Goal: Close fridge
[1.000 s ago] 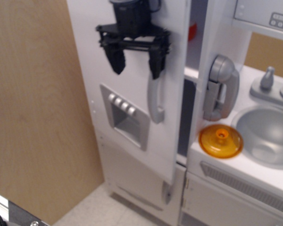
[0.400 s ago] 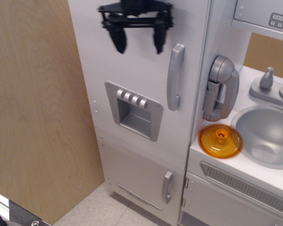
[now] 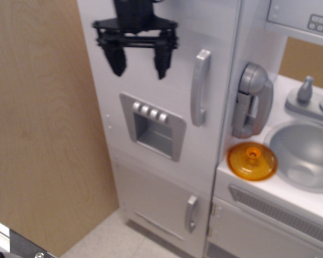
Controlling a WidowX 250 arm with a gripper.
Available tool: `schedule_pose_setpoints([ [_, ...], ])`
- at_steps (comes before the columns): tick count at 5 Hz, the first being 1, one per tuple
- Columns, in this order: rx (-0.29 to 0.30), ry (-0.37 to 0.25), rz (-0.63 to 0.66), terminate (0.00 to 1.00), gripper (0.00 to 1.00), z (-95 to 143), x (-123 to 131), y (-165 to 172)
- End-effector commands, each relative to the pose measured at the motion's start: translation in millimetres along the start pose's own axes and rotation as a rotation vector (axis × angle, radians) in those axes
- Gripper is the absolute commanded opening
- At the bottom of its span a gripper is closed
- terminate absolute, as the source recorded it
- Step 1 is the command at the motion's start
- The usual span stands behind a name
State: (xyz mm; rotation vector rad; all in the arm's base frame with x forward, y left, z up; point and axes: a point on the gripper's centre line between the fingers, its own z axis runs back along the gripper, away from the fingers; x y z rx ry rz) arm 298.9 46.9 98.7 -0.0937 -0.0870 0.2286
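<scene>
Wooden panel fills the left side of the view, from top edge to floor. Fridge stands just right of it: tall white cabinet, large door lying flush with the cabinet front, no gap visible along its right edge. Smaller lower door below it, also flush, with a short grey handle near its right edge. White counter adjoins the fridge on the right and carries a grey sink basin with a grey faucet behind it.

Gripper hangs in front of the upper part of the large door, black, fingers pointing down and spread apart, nothing between them. It sits left of the grey vertical handle, apart from it, and above the grey ice-dispenser panel. Contact with the door face cannot be judged from this view.

Grey toy phone hangs on the cabinet side just right of the fridge. Orange lid lies flat on the counter, beside the sink basin.
</scene>
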Motion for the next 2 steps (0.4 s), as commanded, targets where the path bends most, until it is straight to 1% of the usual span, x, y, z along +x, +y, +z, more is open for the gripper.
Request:
schedule_pose_setpoints([
  [1,0.014,-0.021,-0.061,0.0,1.0,17.6,-7.9,10.1],
  [2,0.014,-0.021,-0.061,1.0,1.0,17.6,-7.9,10.1],
])
